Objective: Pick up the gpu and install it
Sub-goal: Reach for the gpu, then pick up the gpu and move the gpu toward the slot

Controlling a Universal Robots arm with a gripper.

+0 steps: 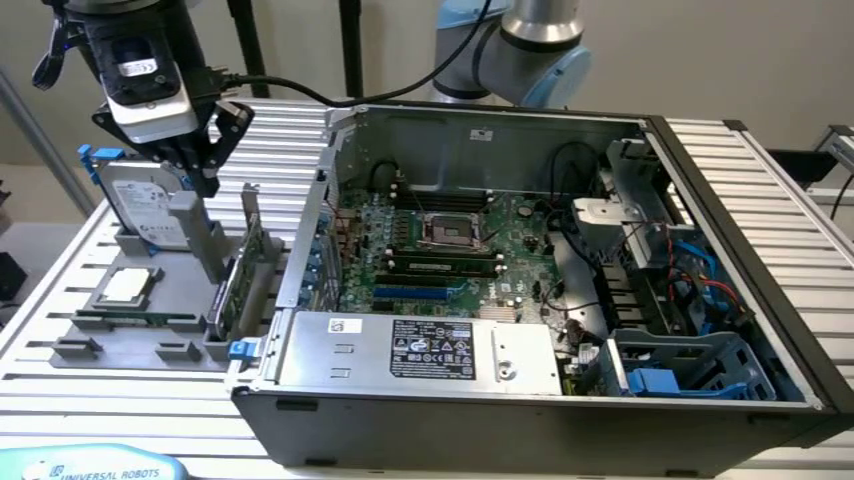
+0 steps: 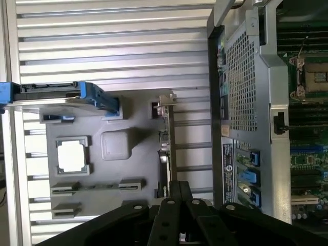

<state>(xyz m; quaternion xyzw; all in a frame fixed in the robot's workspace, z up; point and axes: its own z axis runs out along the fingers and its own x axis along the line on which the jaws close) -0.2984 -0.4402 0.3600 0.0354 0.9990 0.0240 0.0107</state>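
The gpu stands on edge in a grey holder on the table, at the exterior view's left of the open computer case. Its silver bracket points up. My gripper hangs above the holder, a little to the exterior view's left of the bracket, shut with nothing in it. In the wrist view the gpu shows as a thin edge, and my shut gripper sits over one end of it. The motherboard lies inside the case with a blue slot.
The holder also carries a silver hard drive with blue rails, a square processor and a narrow green memory strip. The case's power supply and drive cage sit near its front. Slatted table surrounds everything.
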